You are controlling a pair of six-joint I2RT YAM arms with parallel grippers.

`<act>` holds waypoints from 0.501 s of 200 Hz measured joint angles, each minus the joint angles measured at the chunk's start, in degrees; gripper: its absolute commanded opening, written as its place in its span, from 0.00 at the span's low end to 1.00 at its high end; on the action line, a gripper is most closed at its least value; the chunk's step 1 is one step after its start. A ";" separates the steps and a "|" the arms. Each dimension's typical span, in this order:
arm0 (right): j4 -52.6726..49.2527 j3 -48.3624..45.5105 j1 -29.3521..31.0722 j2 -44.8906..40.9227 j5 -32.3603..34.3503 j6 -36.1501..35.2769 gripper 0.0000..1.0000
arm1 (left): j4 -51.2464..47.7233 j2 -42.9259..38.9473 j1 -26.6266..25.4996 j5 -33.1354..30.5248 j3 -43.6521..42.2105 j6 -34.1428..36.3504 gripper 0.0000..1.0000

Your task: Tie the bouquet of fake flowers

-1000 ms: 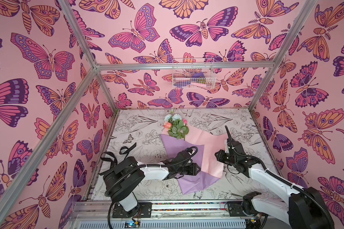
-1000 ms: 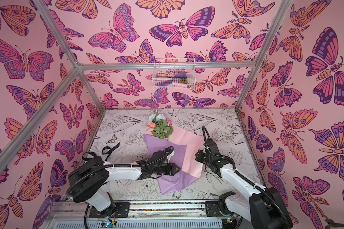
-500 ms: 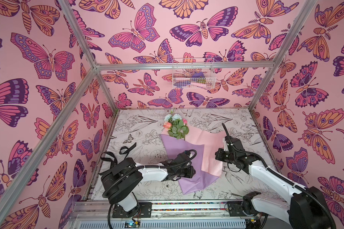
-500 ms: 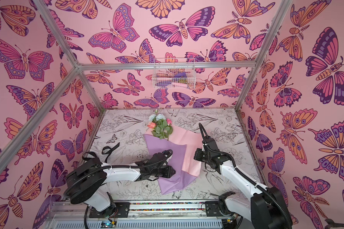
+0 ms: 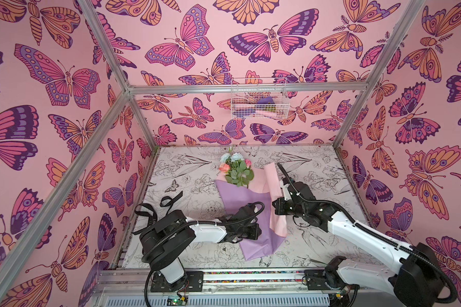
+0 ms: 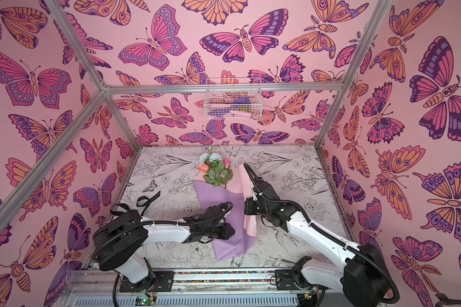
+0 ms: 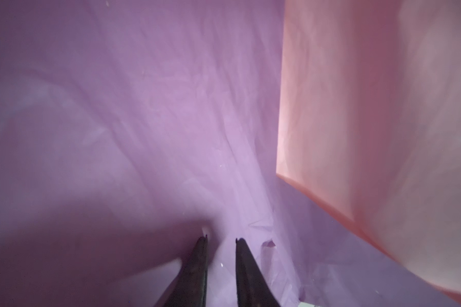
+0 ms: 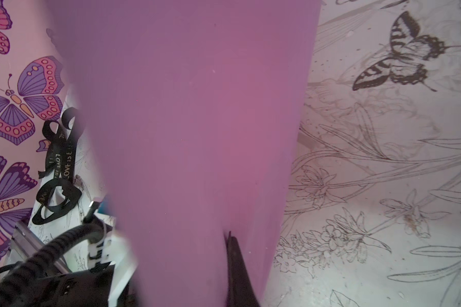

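Stems of the bouquet of fake flowers [image 5: 236, 171], lying on the flower-printed tabletop [image 5: 192, 183], are hiding inside lilac-and-pink wrapping paper [image 5: 248, 202]. The right gripper [image 8: 229, 238] is pinching the pink flap [image 5: 273, 180], flat a second ago, now raised. The left gripper [image 7: 220, 240] is resting on lilac paper, fingers narrowly parted, grip unclear.
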 measured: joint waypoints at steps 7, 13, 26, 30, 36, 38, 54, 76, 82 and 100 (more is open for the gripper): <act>0.15 0.55 0.55 0.98 0.00 0.15 0.00 | 0.02 0.00 0.00 0.00 0.00 -0.02 0.23; 0.39 0.87 0.83 1.77 -0.02 0.24 0.00 | 0.04 0.00 0.00 -0.02 0.00 -0.02 0.23; 1.18 1.57 1.25 3.85 -0.13 0.63 0.00 | 0.04 0.00 0.00 0.00 0.00 -0.09 0.23; 1.51 1.75 1.29 4.48 -0.26 0.87 0.00 | 0.09 0.00 0.00 -0.02 0.00 -0.13 0.23; 2.01 2.08 1.44 5.64 -0.44 1.18 0.00 | 0.11 0.00 0.00 -0.02 0.00 -0.17 0.23; 2.21 2.21 1.51 6.05 -0.52 1.33 0.00 | 0.13 0.00 -0.02 -0.02 -0.02 -0.22 0.23; 3.39 3.37 2.21 9.05 -1.07 1.92 0.00 | 0.55 0.00 -0.04 -0.02 -0.22 -0.31 0.23; 4.66 5.88 4.02 13.53 -1.95 2.16 0.00 | 1.11 0.00 -0.15 -0.22 -0.52 -0.46 0.23; 4.92 6.69 4.52 14.71 -2.16 2.19 0.00 | 1.29 0.00 -0.17 -0.33 -0.63 -0.46 0.23; 5.77 8.76 5.55 17.99 -2.32 2.40 0.00 | 1.77 -0.24 -0.20 -0.83 -1.14 -1.11 0.23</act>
